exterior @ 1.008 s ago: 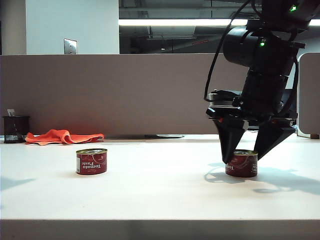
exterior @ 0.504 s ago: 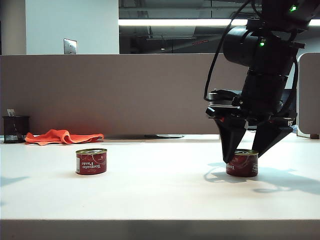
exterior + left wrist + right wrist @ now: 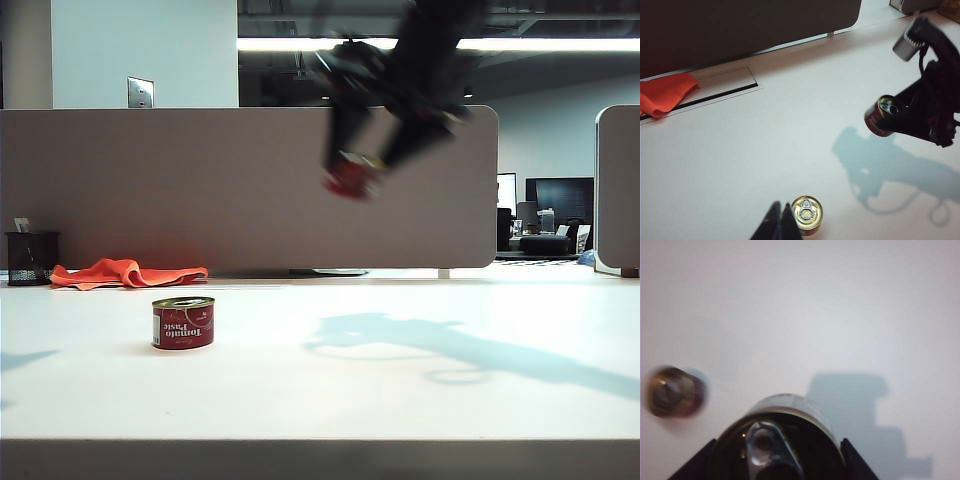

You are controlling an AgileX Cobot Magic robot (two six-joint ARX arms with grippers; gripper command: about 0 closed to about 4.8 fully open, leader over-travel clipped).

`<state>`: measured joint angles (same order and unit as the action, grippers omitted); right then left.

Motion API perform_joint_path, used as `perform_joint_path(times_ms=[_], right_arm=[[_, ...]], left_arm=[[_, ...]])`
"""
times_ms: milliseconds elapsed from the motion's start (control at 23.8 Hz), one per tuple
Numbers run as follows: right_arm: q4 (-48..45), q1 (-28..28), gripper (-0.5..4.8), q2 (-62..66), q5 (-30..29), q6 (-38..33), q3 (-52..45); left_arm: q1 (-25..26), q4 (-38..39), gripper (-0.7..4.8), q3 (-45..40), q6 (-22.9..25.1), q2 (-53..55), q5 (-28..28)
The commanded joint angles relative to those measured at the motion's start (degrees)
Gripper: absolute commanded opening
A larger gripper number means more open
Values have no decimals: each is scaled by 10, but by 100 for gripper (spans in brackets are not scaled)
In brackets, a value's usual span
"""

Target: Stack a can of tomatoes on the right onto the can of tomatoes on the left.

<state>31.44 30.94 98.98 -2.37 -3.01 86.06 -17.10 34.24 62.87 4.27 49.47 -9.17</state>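
High above the middle of the worktop (image 3: 400,400), the right gripper (image 3: 362,172) holds one tomato can (image 3: 350,178) between its partly open jaws. The other can (image 3: 183,322) stands near the left edge. The left gripper (image 3: 780,218) hangs high above the worktop, jaws together, holding nothing.

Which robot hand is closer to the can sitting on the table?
Right. The left gripper, shut, hangs farther from the can on the table. The right gripper is high up and off to the side, carrying the other can.
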Motion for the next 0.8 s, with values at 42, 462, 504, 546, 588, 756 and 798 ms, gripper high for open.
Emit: perform_joint_path(times_ms=[42,462,504,546,588,756,798], right_arm=[[15,61,292,58,14,7,103],[62,148,292,202,52,82,210],[60,151,292,209,52,84,210],[57,154,292,216,50,86,210],[56,154,292,221,48,86,210],[51,159,292,243,32,86,210],[50,161,292,244,27,86,210]], left_arm=[[-1,-9,-5,3,2,-1,4],[0,-8,-5,3,2,-1,3],[0,-7,-5,3,2,-1,3],[0,-5,-5,3,2,-1,2],[0,-4,-5,3,2,-1,2],[0,2,-5,3,2,-1,2],[0,2,-5,3,2,-1,2]])
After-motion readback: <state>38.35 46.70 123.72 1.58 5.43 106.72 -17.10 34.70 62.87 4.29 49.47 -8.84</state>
